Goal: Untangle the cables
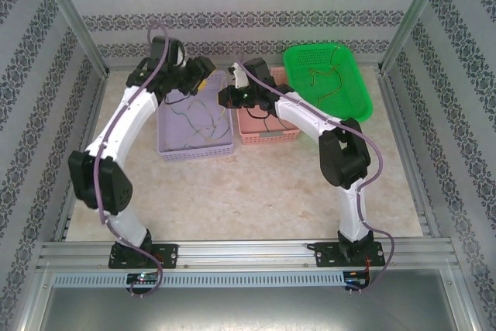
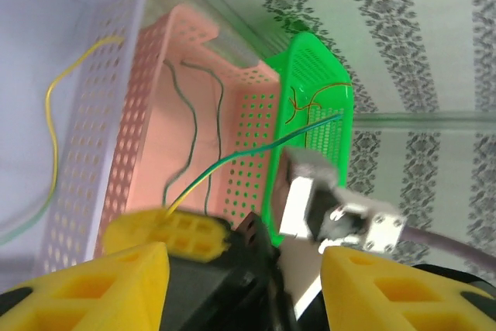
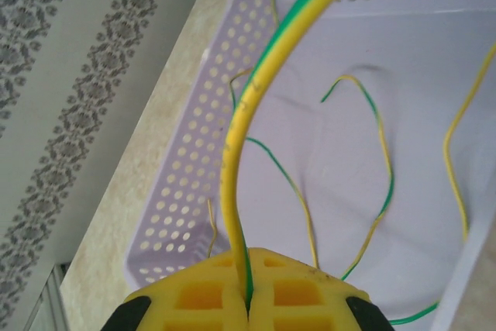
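My right gripper (image 3: 248,300) is shut on a yellow-green cable (image 3: 232,153), which rises from between its yellow pads and arcs up over the lilac basket (image 3: 186,168). In the left wrist view that gripper (image 2: 174,230) holds the same cable (image 2: 263,149), which stretches toward the upper right. My left gripper (image 2: 244,269) is open, its yellow fingers (image 2: 85,288) spread wide on either side and touching no cable. In the top view both grippers meet above the lilac basket's (image 1: 167,141) far edge, left (image 1: 206,75) and right (image 1: 226,92). Several more yellow-green cables (image 3: 372,184) lie inside that basket.
A pink basket (image 2: 248,106) beside the lilac one holds dark cables (image 2: 194,129). Right of it, a green basket (image 1: 364,102) holds orange-red cables (image 2: 306,102). Patterned walls and an aluminium frame enclose the table.
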Available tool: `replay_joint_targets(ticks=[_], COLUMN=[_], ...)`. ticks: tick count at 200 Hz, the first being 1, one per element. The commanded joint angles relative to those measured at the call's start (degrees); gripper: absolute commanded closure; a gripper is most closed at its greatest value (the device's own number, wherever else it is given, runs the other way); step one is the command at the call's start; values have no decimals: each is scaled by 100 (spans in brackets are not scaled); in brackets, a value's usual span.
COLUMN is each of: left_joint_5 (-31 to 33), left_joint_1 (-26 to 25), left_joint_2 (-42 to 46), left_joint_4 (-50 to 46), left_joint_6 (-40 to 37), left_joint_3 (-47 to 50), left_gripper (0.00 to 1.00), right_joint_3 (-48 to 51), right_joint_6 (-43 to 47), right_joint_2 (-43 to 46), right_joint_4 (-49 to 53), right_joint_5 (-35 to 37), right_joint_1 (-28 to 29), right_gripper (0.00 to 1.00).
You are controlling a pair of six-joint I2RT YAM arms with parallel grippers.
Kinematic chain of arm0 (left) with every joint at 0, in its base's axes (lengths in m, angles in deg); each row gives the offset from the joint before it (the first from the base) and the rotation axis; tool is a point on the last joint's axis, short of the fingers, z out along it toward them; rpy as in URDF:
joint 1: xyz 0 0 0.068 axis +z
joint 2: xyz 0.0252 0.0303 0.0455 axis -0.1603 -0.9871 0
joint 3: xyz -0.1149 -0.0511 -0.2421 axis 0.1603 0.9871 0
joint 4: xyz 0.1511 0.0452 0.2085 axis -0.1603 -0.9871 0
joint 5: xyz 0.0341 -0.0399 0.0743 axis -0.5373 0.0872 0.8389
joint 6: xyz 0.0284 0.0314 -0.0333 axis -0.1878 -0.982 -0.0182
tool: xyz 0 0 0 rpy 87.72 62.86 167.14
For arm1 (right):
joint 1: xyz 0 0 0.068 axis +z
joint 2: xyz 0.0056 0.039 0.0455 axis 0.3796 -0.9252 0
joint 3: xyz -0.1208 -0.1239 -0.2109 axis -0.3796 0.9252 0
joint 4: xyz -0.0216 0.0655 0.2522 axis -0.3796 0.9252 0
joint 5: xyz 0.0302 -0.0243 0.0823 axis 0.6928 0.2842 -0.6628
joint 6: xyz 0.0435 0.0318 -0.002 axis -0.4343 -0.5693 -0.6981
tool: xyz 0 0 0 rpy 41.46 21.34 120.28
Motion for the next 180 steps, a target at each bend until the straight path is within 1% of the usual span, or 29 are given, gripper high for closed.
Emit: replay_joint_targets(ticks=[1, 13, 35, 60, 88, 109, 116, 132, 141, 160, 172, 173, 180], left_joint_5=[-335, -448, -474, -404, -627, -649, -608, -513, -470, -361, -270, -266, -225], left_joint_1=[63, 74, 87, 139, 144, 146, 144, 153, 163, 193, 220, 222, 241], left_joint_2=[-647, -767, -834, -927, -991, -1061, -1090, -1098, -1089, -1059, -1058, -1061, -1060], left_joint_4=[-1372, -1408, -1360, -1331, -1040, -970, -969, -872, -768, -611, -579, -577, -554], left_joint_6=[-1890, -2283, -2644, -2844, -2931, -2867, -2829, -2682, -2586, -2386, -2241, -2226, -2131], left_joint_3=[-640, -764, -730, -633, -526, -538, -536, -466, -403, -317, -283, -284, -247], left_gripper=[49, 50, 54, 54, 54, 66, 73, 85, 89, 100, 100, 100, 100], right_joint_3=[-211, -208, -209, -218, -217, -217, -213, -217, -214, -187, -153, -150, -118], right_joint_6=[335, 331, 308, 273, 268, 274, 268, 264, 263, 286, 294, 300, 326], right_joint_2=[-153, -153, -155, -163, -172, -167, -172, -165, -159, -136, -103, -98, -54], right_joint_4=[53, 57, 48, 34, 64, 78, 79, 79, 78, 110, 149, 155, 205], right_joint_5=[-707, -797, -879, -953, -998, -994, -991, -984, -984, -942, -843, -837, -705], right_joint_1=[-56, -66, -75, -70, -66, -66, -70, -66, -66, -57, -57, -57, -57], right_gripper=[100, 100, 100, 100, 100, 100, 100, 100, 100, 100, 100, 100, 85])
